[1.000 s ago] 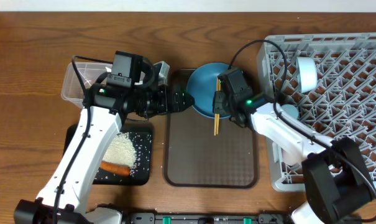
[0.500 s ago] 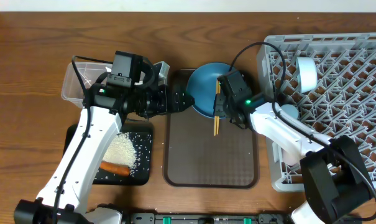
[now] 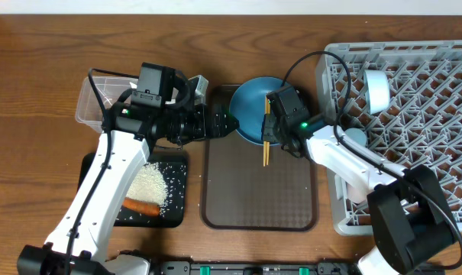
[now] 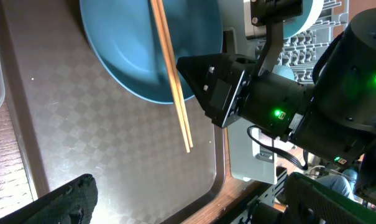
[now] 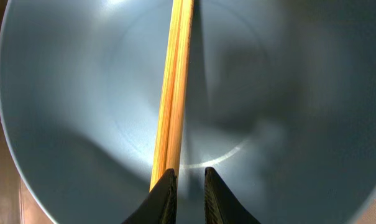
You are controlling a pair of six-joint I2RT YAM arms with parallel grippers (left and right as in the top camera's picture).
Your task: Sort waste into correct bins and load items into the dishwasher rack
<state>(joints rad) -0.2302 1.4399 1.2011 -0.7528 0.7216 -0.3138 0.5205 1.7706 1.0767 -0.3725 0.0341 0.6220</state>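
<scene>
Right fingers (image 5: 165, 198) are pinched narrow, chopsticks (image 5: 173, 93) right beside one tip, can't tell if they're gripped. Chopsticks lie across the dark blue plate (image 5: 287, 112) at the brown tray (image 3: 257, 191)'s far edge. Left fingers (image 4: 69, 198) are spread wide, holding nothing.

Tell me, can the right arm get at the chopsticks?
Probably yes. Its pincer hangs right over the chopsticks on the plate, nothing between. But they line up with one finger, not the gap, so a sideways nudge may help.
</scene>
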